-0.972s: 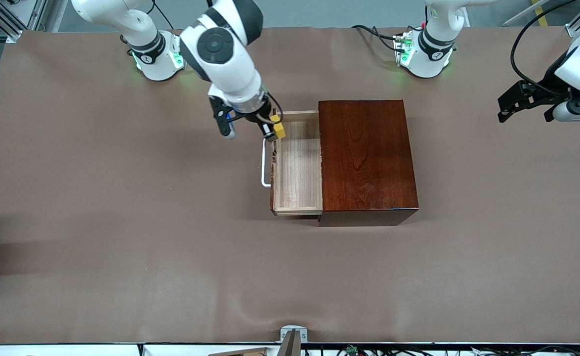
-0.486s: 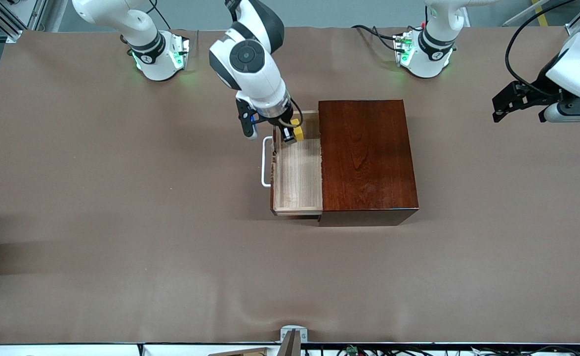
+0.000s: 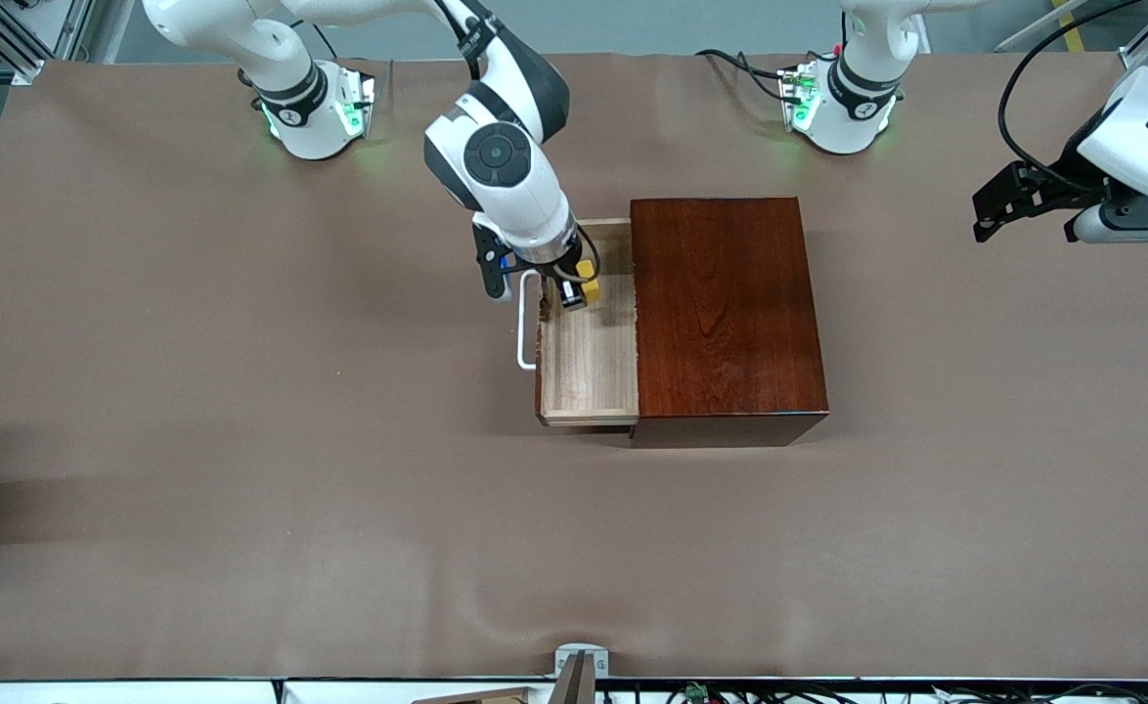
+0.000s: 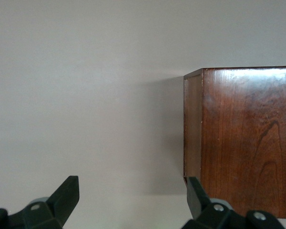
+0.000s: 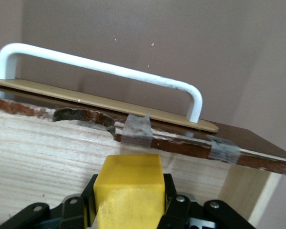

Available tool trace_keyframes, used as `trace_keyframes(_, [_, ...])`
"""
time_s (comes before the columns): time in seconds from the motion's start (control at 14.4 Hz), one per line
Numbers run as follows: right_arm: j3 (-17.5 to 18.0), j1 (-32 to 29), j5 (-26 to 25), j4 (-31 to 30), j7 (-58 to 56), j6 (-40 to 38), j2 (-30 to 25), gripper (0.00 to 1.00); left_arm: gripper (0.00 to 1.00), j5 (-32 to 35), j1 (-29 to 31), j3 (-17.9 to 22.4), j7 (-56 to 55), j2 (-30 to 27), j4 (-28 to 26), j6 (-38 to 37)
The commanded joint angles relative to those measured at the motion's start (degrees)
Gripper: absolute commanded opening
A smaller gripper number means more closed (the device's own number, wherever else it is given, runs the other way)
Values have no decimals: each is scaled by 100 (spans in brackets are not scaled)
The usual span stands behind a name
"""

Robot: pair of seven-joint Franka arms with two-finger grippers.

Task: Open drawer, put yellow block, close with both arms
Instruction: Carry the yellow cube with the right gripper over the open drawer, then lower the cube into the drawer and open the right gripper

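Gripping the yellow block [image 3: 589,289] between closed fingers, the right gripper [image 3: 576,293] hangs over the open drawer [image 3: 589,362], at its twelve-o'clock end. At three o'clock of the wooden box [image 3: 726,313], the left gripper [image 3: 999,210] waits with fingers spread.

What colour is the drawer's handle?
White; the handle shows best in the right wrist view.

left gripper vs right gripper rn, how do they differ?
Load: the right gripper is shut on the yellow block; the left gripper is open and holds nothing.
Place: the right gripper is over the open drawer; the left gripper waits above the table at the left arm's end, facing the wooden box.
Shared: both are black with two fingers.
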Motion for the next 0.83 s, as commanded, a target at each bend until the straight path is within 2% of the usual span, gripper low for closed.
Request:
trace_keyframes(0.0, [7, 35, -104, 231, 103, 17, 251, 0, 100, -82, 54, -26, 186, -163, -157, 13])
trace_keyframes(0.21, [7, -26, -104, 231, 103, 8, 269, 0, 100, -82, 54, -26, 186, -163, -157, 13])
trace_keyframes(0.28, [7, -35, -95, 239, 121, -1, 269, 19, 100, -82, 54, -26, 186, -163, -157, 13])
trace_keyframes(0.35, [7, -52, -86, 274, 130, -18, 269, 60, 100, -82, 54, -26, 186, -171, -157, 13])
trace_keyframes(0.42, [-2, -61, -95, 353, 147, -62, 269, 89, 100, -82, 54, -26, 186, -163, -157, 13])
trace_keyframes(0.49, [-2, -96, -95, 406, 174, -80, 261, 100, 100, -82, 54, -26, 186, -171, -148, 13])
trace_keyframes(0.76, [-2, -280, -95, 870, 121, -676, 260, 100, 100, -82, 10, -78, 160, -110, -69, 13])
